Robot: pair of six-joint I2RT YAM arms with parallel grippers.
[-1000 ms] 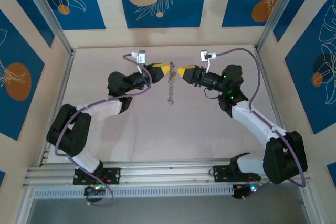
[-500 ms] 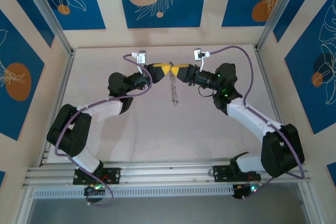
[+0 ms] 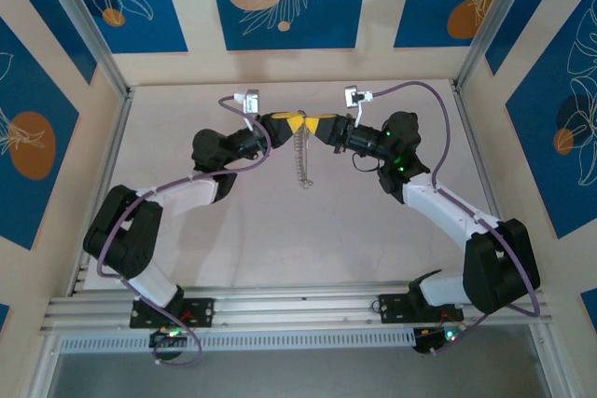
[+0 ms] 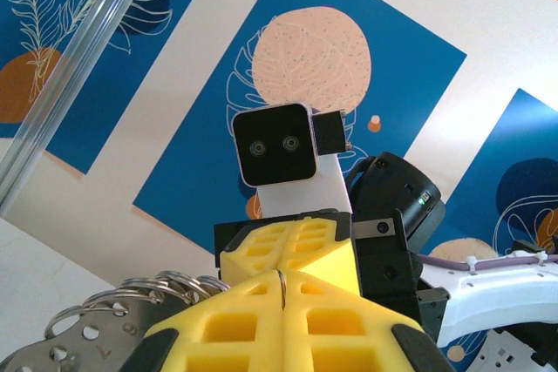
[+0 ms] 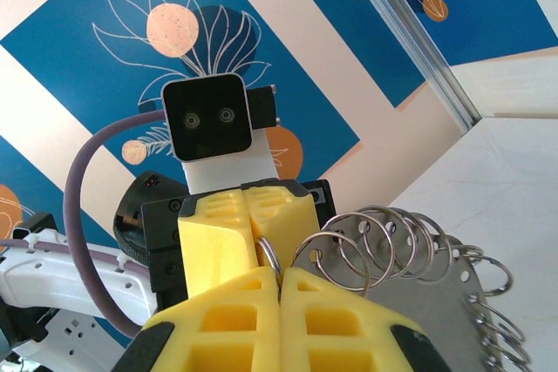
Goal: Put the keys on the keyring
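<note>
Left gripper (image 3: 298, 123) and right gripper (image 3: 314, 125) meet tip to tip over the far-centre of the table (image 3: 280, 230). Both pairs of yellow jaws are pressed together, each pinching a thin wire loop of the keyring (image 5: 375, 241). It looks like the same loop, but the edge-on view is poor. The keyring is a cluster of split rings on a perforated metal plate (image 5: 436, 328), just beside the tips. The ringed plate hangs from the meeting point.

No legible txt; stamped marks on metal plate (image 4: 87, 348) unreadable
</note>
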